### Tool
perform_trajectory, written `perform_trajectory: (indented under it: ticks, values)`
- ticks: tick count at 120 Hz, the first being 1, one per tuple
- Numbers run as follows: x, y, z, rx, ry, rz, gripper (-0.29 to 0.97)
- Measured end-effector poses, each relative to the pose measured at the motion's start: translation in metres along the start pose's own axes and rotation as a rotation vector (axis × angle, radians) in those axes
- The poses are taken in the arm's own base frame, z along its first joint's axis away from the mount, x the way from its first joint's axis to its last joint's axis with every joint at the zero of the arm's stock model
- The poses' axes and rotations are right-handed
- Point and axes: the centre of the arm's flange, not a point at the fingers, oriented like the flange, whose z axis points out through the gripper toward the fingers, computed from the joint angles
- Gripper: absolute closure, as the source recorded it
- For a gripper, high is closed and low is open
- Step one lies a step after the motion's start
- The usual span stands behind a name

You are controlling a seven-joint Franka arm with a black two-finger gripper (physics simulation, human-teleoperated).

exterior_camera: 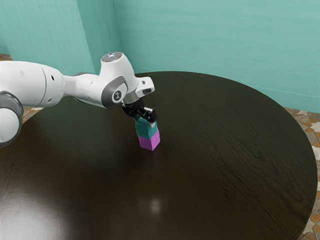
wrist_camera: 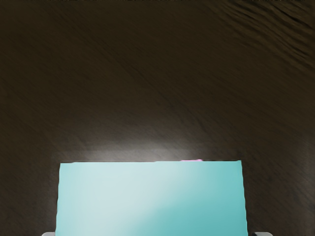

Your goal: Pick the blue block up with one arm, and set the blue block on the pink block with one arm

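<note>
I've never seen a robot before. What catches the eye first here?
Near the middle of the dark round table, a blue block sits on a pink block. A white arm reaches in from the exterior view's left, its end effector just at the blue block's top.

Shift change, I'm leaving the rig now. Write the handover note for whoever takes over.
Gripper: down over the blue block's top; whether it grips is unclear.
Blue block: sitting on the pink block, roughly squared up, on the dark table.
Done: pick-up and placing, as far as it shows.
Left: confirm release, lift the hand straight up, check the stack stands.
</note>
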Motion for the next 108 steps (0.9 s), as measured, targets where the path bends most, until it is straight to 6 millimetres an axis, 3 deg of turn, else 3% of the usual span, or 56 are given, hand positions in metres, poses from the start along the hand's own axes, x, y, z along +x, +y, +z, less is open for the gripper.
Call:
perform_trajectory:
  ticks: [8, 13, 30, 49, 54, 65, 83, 108]
  values:
    - [0.002, 0.000, -0.007, 0.002, 0.012, 0.015, 0.12]
    - [0.007, 0.000, -0.027, 0.011, 0.041, 0.029, 0.10]
    - [0.014, 0.005, -0.121, 0.057, 0.137, 0.068, 0.05]
    - [0.005, -0.006, -0.263, 0.129, 0.205, 0.059, 0.03]
    - [-0.004, -0.016, -0.286, 0.142, 0.178, 0.039, 0.02]
    - [-0.024, -0.034, -0.302, 0.158, 0.089, 0.006, 0.01]
    - [-0.057, -0.031, -0.326, 0.174, -0.006, -0.004, 0.01]
    - [-0.081, -0.010, -0.306, 0.155, -0.129, 0.022, 0.00]
